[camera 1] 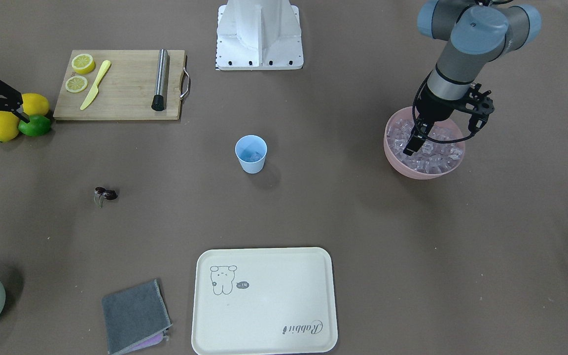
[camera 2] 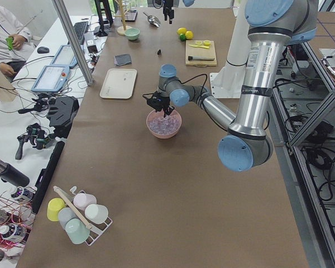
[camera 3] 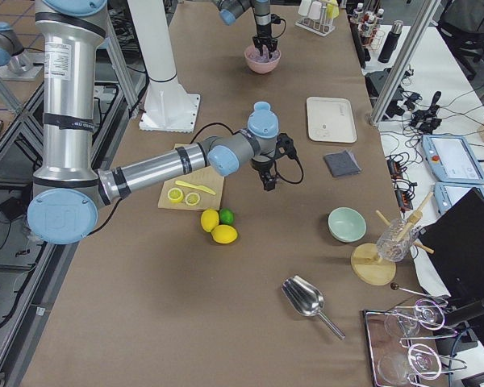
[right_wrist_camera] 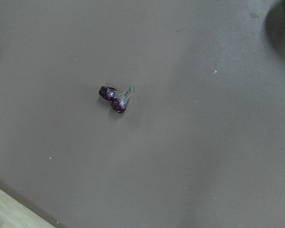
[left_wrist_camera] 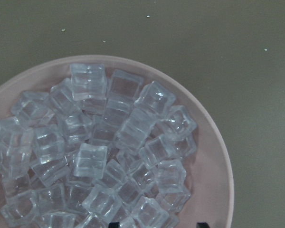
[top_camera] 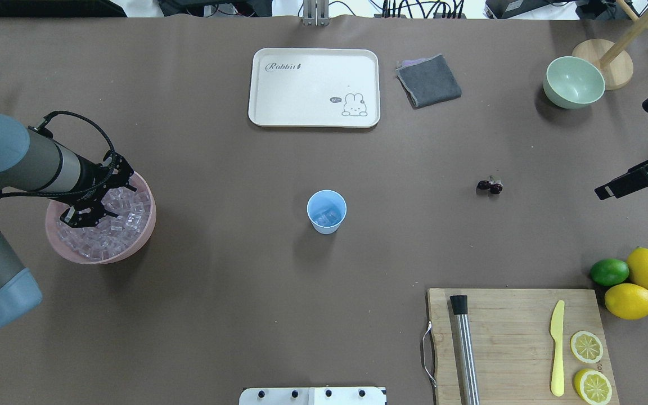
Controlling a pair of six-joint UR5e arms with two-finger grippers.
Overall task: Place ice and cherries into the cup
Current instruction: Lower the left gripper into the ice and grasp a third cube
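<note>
The light blue cup (camera 1: 251, 154) (top_camera: 326, 211) stands upright mid-table, with a little ice showing inside. The ice (camera 1: 437, 153) (top_camera: 116, 225) (left_wrist_camera: 109, 142) fills the pink bowl (camera 1: 424, 173) (top_camera: 152, 219) (left_wrist_camera: 218, 156). My left gripper (camera 1: 414, 145) (top_camera: 79, 216) (left_wrist_camera: 156, 224) is open, its tips just above the cubes inside the bowl, holding nothing. The cherries (camera 1: 105, 194) (top_camera: 490, 185) (right_wrist_camera: 114, 99) lie on the table. My right gripper (camera 1: 4, 129) (top_camera: 602, 194) hangs open and empty, high above the table, off to the side of the cherries.
A wooden cutting board (top_camera: 515, 315) holds lemon slices, a yellow knife and a steel muddler. Two lemons and a lime (top_camera: 610, 271) lie beside it. A cream tray (top_camera: 313, 87), a grey cloth (top_camera: 428, 81) and a pale green bowl (top_camera: 574, 81) are on the far side.
</note>
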